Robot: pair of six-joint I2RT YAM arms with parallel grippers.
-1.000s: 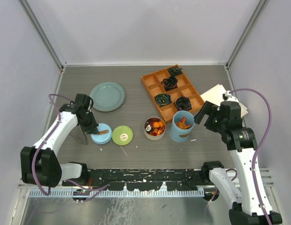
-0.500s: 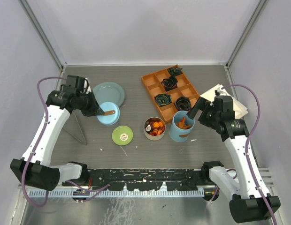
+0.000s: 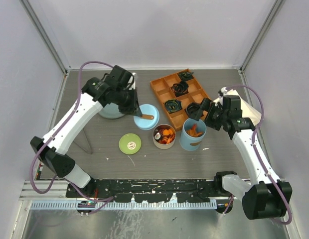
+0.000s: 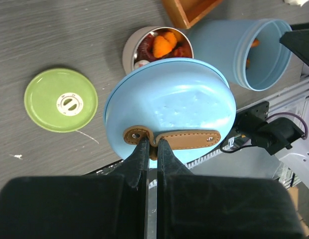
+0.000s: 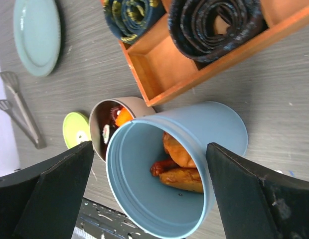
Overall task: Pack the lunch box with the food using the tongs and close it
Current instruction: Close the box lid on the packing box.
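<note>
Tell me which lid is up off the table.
The blue lid, pinched by its brown strap in the left hand; the green lid lies flat on the table.

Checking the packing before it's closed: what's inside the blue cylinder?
A few orange and reddish-brown food chunks lie in the blue cylinder, against one wall. Anything beneath them is covered, and the rim hides part of the floor.

round tin (image 3: 164, 145) left of tall cylinder (image 3: 193, 142), tray (image 3: 161, 85) behind both
</note>
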